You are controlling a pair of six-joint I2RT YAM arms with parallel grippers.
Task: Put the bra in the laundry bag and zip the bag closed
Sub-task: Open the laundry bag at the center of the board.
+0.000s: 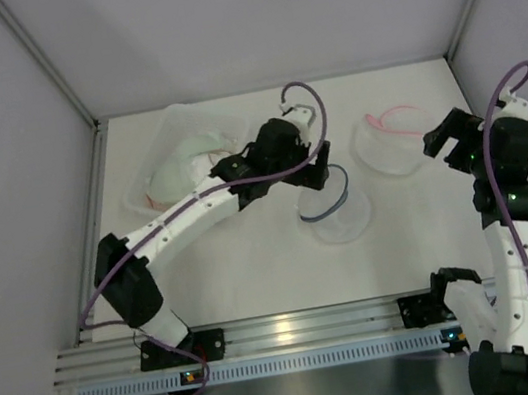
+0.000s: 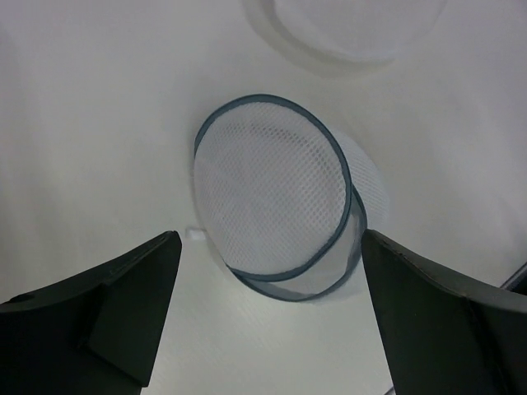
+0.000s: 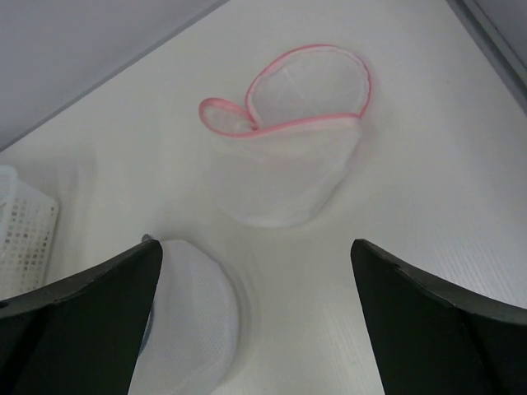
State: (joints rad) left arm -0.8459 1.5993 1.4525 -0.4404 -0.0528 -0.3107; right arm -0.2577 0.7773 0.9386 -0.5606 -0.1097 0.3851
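Now, left tool (image 2: 270, 247): jaws wide, empty, hanging over the blue-rimmed mesh bag (image 2: 272, 189), whose lid stands tilted open.
Right tool (image 3: 255, 247): jaws wide, empty, above the pink-rimmed bag (image 3: 288, 164), which has its flap open.
Bra (image 1: 179, 171): pale green, in the white basket (image 1: 140, 186) at the far left of the counter (image 1: 256, 270), well apart from both bags.
Risk: the soft mesh may slide or collapse under a one-sided pinch, and a trailing strap could snag the zip.

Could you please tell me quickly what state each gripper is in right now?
Left gripper: open, holding nothing.
Right gripper: open, holding nothing.
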